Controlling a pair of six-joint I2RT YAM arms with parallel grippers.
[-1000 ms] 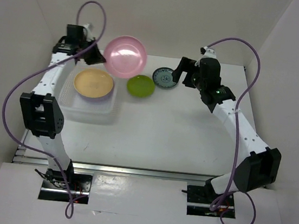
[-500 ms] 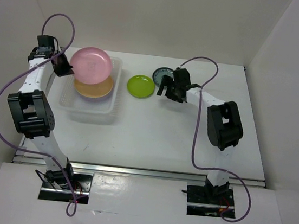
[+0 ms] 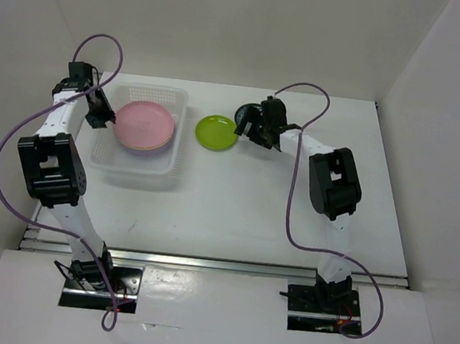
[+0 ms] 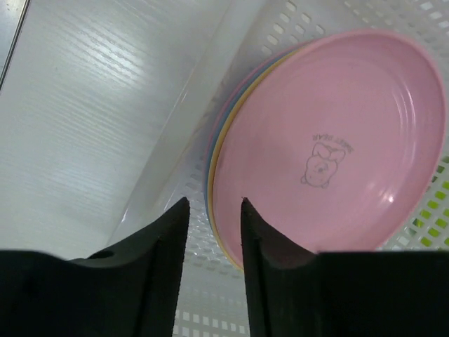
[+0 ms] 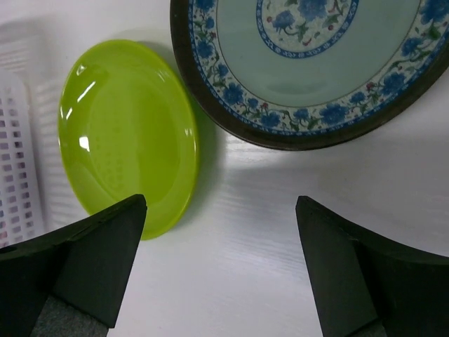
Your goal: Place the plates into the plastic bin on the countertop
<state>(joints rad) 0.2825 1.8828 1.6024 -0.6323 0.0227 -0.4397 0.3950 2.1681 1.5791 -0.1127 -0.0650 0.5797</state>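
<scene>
The pink plate (image 4: 337, 140) lies flat on top of the stack (image 4: 210, 189) inside the bin (image 3: 133, 175), at the left of the counter (image 3: 252, 200). The left end effector (image 4: 214, 207) sits at the stack's left rim, its jaws a narrow gap apart with nothing pinched. It should lift straight up so it does not catch the lattice wall.

The right end effector (image 5: 221, 235) is spread wide and empty. It hangs over bare counter between the green plate (image 5: 126, 140), just right of the bin, and the teal plate (image 5: 309, 63) beyond it. The work now looks to be the right arm's pick.

- Commit to one plate; the two rims sit nearly touching.
- Slip one finger under the raised rim and close across the lip.
- Keep the neighbouring plate from being nudged.
</scene>
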